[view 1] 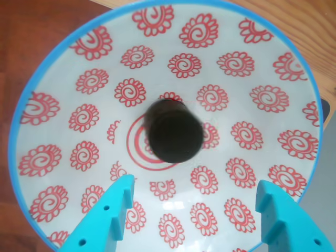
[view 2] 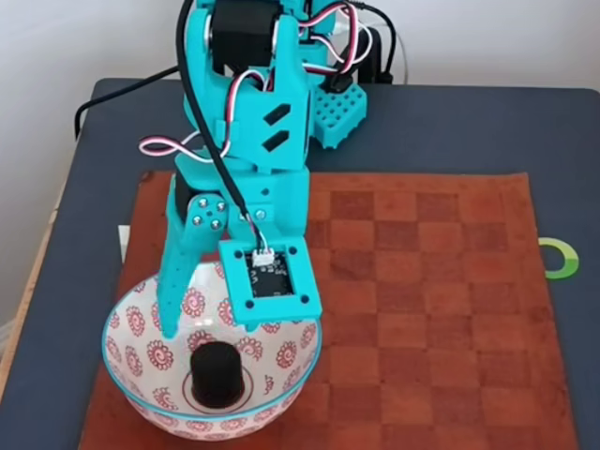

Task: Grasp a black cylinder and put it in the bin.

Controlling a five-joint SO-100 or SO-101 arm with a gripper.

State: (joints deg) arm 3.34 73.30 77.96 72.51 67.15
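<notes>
In the fixed view, the turquoise tool [view 2: 187,323] hangs spread apart over the patterned bin [view 2: 127,375], gripping nothing. The black cylinder [view 2: 218,373] stands upright at the bin's bottom, on the red spiral, apart from the tool.

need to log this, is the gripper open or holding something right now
gripper: open, holding nothing; the black cylinder sits free in the bin below it.
</notes>
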